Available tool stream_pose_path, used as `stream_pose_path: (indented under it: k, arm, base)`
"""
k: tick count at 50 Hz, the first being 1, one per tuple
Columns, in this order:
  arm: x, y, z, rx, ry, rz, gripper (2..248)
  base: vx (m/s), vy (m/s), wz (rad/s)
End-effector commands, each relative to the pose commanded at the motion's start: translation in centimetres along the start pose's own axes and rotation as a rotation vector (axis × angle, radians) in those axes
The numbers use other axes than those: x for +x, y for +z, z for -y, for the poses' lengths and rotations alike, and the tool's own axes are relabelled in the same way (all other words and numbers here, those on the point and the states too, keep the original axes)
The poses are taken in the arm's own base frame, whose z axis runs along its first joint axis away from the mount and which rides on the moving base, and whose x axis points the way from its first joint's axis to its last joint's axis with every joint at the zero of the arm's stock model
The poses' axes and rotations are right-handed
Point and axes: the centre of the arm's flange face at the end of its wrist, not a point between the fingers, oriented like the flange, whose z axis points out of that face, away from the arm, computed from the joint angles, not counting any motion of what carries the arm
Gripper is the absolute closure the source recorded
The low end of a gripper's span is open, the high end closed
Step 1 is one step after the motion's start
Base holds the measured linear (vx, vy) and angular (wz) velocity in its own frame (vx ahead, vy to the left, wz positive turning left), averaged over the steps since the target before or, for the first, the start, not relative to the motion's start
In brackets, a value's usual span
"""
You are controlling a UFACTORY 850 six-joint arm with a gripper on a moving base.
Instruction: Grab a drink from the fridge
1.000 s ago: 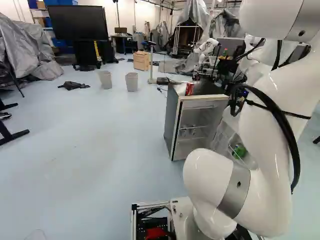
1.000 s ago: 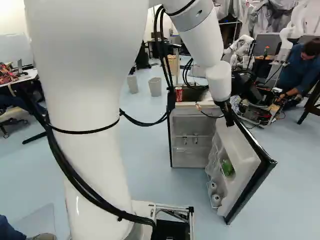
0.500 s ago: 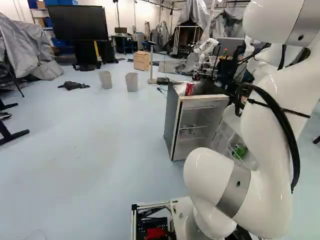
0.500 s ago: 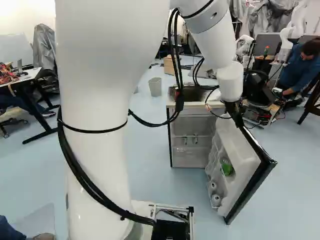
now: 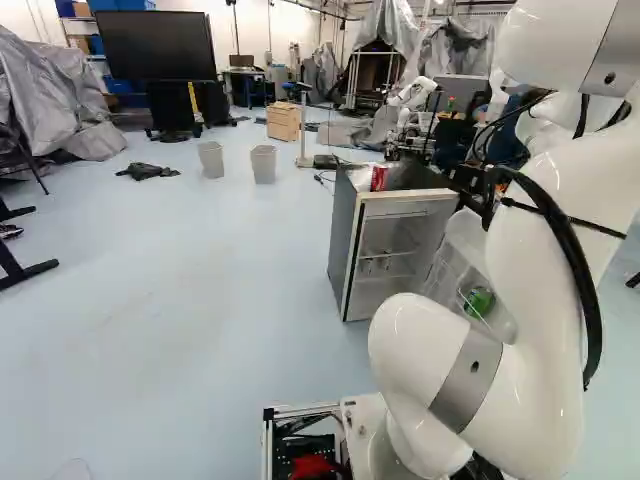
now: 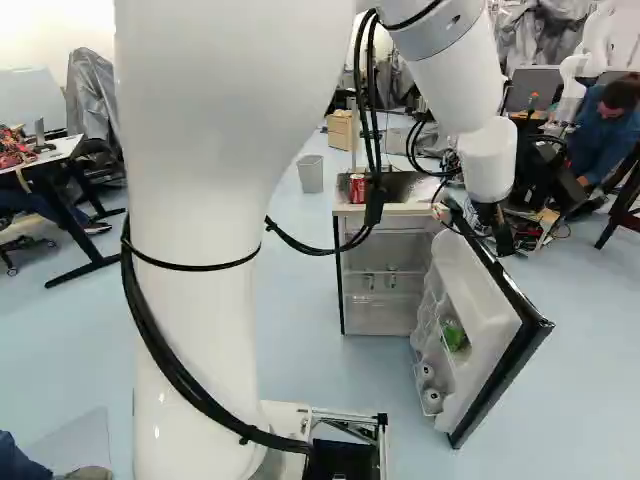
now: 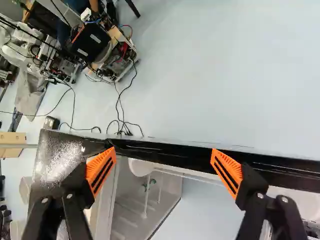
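Well, the largest thing is the pale blue floor [image 5: 200,300], and over it rises the white arm [image 6: 200,200], bending at the top towards the fridge. Across the room, at the upper left of the left base view, stands a wide black screen [image 5: 155,45]. The fridge [image 6: 388,300] stands upright ahead of the base, with a dark side, a pale front frame and a white inside. Its door [image 6: 482,305] is swung wide open, white within and edged in black, with clear racks down its inner face. Past the fridge are a wooden box [image 5: 283,121] and two light grey bins [image 5: 263,164], set side by side.

The gripper [image 6: 503,238] hangs by the upper part of the door. Its two fingers are spread well apart, orange ribbed pads facing each other, with the door's black edge running across the gap in the wrist view; I cannot tell whether either pad touches it.

As for the drinks, a bright green one [image 6: 454,335] sits in a door rack, partly hidden by the clear plastic. Below it, two white cans [image 6: 430,387] show their round ends. Two small silvery cans [image 6: 391,280] stand on a shelf inside, apart from each other. A red can [image 5: 378,178] with white markings stands upright on top of the fridge.
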Motion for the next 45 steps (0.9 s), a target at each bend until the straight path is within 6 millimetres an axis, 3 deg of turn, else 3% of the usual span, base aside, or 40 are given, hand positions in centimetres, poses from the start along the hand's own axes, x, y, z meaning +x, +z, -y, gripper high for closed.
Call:
stream_pose_path:
  k: [22,45]
  arm:
    - [3.3,1.7,-1.1,-0.009,0.032,-0.018,3]
    - [5.6,3.8,-1.8,-0.004,0.058,0.079,3]
  base:
    - [0.000,0.000,0.000]
    - [0.000,0.000,0.000]
